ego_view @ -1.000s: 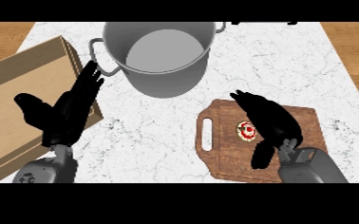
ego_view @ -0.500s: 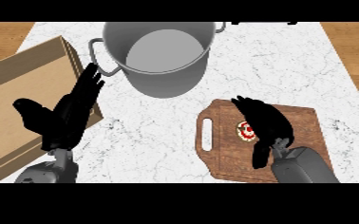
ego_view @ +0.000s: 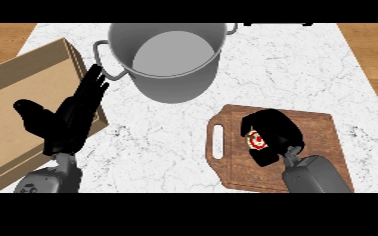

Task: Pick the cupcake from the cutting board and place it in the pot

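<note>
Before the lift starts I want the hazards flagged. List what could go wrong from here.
1. The right hand curls over the cupcake and hides a small part of it, so whether it is held well cannot be told; it may slip on lifting.
2. The cupcake lies near the board handle end; a drag could shift the board.
3. The pot has tall walls; a low carry could hit its rim.

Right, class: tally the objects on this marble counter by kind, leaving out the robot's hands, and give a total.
Grey metal pot with side handles: 1
Brown wooden cutting board with a handle slot: 1
Red-and-white cupcake: 1
Tan cardboard box at the left edge: 1
Total: 4
</note>
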`<state>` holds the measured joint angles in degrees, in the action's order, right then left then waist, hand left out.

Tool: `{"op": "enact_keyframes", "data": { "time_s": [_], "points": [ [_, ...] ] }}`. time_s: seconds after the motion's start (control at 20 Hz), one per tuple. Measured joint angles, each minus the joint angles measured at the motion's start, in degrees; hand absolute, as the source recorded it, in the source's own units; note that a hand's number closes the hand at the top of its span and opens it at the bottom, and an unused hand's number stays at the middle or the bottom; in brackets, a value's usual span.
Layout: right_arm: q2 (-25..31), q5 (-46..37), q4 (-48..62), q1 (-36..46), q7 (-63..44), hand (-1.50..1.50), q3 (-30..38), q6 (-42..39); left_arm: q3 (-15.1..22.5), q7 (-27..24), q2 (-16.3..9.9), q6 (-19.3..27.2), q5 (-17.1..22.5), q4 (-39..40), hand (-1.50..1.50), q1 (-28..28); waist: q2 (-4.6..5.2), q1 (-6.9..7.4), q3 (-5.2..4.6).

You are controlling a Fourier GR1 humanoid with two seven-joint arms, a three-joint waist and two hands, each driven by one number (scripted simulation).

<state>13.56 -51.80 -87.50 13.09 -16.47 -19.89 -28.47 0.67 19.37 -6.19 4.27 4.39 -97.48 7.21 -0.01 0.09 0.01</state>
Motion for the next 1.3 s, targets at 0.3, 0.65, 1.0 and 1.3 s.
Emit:
{"op": "enact_keyframes", "data": {
  "time_s": [0.3,0.65,1.0,1.3],
  "points": [
    [-4.16,-2.78,4.64,3.42,-0.27,1.5,1.64,2.59,0.32,-0.34,0.88,-0.05,-0.96,0.2,0.0,-0.38,0.04,0.1,-0.01],
    [-11.41,-2.79,17.68,15.29,-11.99,1.5,5.34,9.48,0.49,0.23,1.19,-0.17,-1.1,0.1,0.0,0.58,0.17,0.72,0.01],
    [-10.36,-8.11,14.8,18.92,-16.65,1.5,7.21,15.08,0.25,1.22,1.59,0.24,-1.12,-0.35,0.0,0.4,-0.04,0.09,0.0],
    [-8.55,-8.13,3.45,19.85,-16.98,1.5,8.29,14.17,0.62,0.46,1.93,0.43,-1.97,-0.22,0.0,-0.04,-0.15,-0.27,-0.01]
  ]
}}
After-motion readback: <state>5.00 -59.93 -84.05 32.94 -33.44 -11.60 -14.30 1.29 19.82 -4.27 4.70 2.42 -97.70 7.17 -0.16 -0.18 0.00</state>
